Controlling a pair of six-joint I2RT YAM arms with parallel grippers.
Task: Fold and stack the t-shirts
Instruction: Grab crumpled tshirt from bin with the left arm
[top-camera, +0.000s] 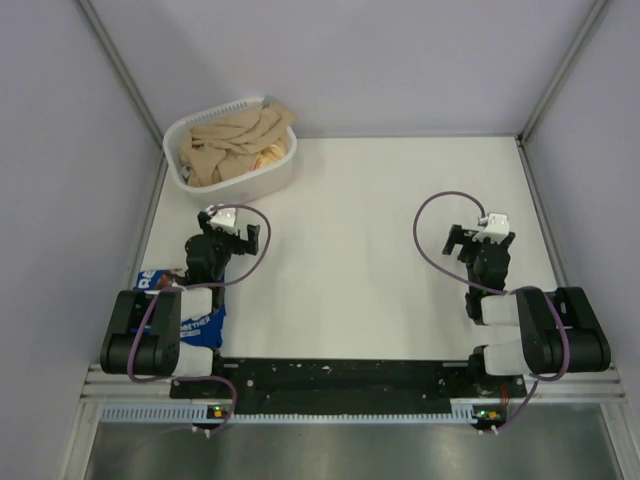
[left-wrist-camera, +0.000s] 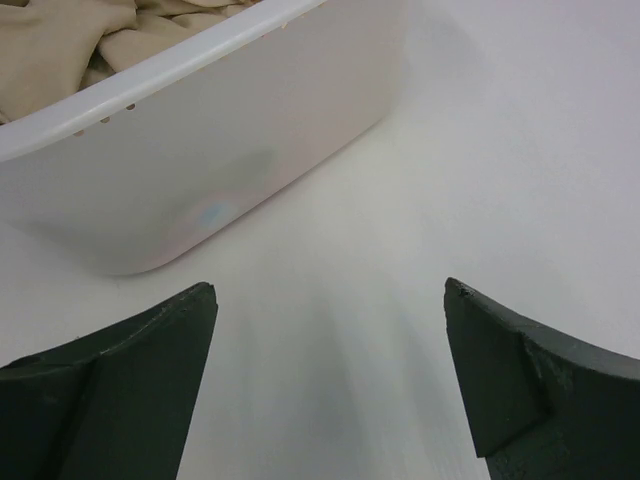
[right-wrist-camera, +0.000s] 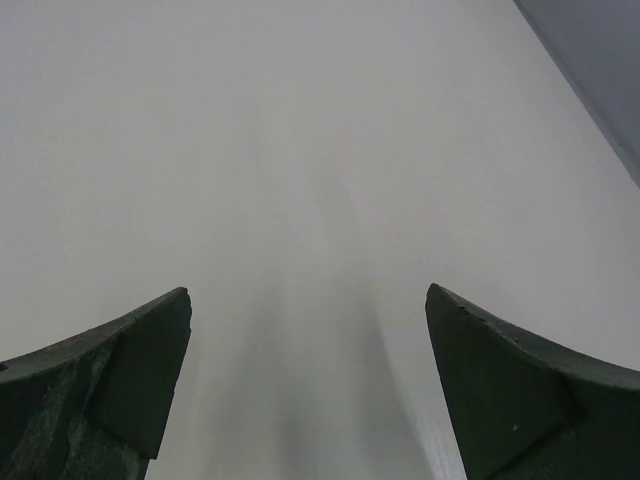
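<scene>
- The tan t-shirt (top-camera: 232, 142) lies crumpled inside the white basket (top-camera: 287, 168).
- The blue t-shirt (top-camera: 203, 326) lies on the table (top-camera: 360, 250), well nearer than the basket (partly hidden under the left arm).
- The left hand (left-wrist-camera: 330, 292), just beside the basket, gapes wide, holding nothing.
- The right hand (right-wrist-camera: 308, 295), well right of the basket, gapes wide, holding nothing.

1. A white basket (top-camera: 272, 180) stands at the far left of the worktop (top-camera: 370, 270), with a crumpled tan shirt (top-camera: 230, 145) inside it.
2. A blue shirt (top-camera: 148, 280) with white lettering lies at the near left edge, partly under the left arm.
3. The left end effector (top-camera: 225, 216) is near the basket. The right end effector (top-camera: 490, 224) is over bare worktop.
</scene>
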